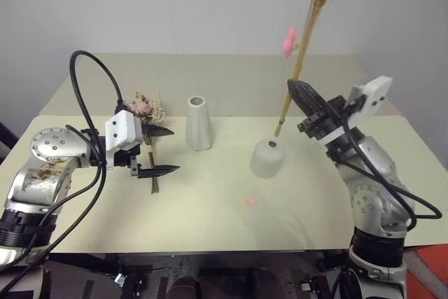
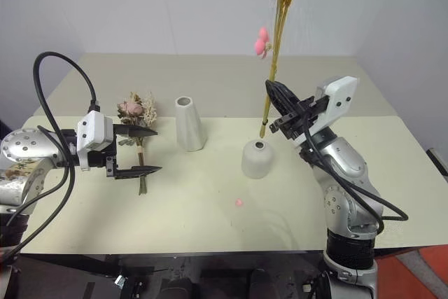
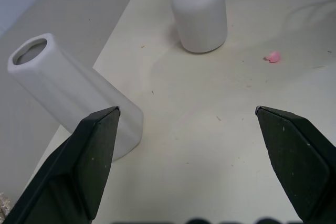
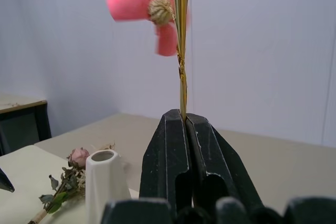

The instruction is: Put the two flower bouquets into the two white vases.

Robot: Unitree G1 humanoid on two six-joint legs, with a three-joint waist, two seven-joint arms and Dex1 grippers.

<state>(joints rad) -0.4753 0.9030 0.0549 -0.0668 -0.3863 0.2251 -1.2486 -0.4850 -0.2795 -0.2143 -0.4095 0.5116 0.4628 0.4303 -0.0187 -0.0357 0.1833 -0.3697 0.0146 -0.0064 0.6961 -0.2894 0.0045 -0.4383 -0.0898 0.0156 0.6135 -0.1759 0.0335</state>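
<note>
The right gripper (image 1: 297, 89) is clamped shut on the stems of the slim golden bunch (image 1: 308, 29), holding it nearly upright with the red and pink blossoms high above. The cut ends of the stems hang just above and slightly behind the mouth of the squat vase (image 1: 268, 158), not yet inside it as far as I can judge. The mouth is small, so the likely trouble is the stem ends landing on the rim or shoulder: pressing down then would bend the dry stalks or push the light vase over or along the desk (image 1: 210, 208). The grip sits low on a long, top-heavy bunch, so it could also pivot between the closed fingers and swing off line.

The left gripper (image 1: 157, 150) is wide open, its two fingers spread level well above the stem of the bushy dried bunch (image 1: 145, 113), which lies flat on the desk with its pink rose pointing away from the robot. Closing too high would crush the brittle leaves and sprigs rather than the stem.

The tall vase (image 1: 198, 123) stands empty just beside the open gripper, between it and the squat vase; a careless lift could clip it. A small loose pink petal (image 1: 250, 202) lies on the desk nearer the robot
</note>
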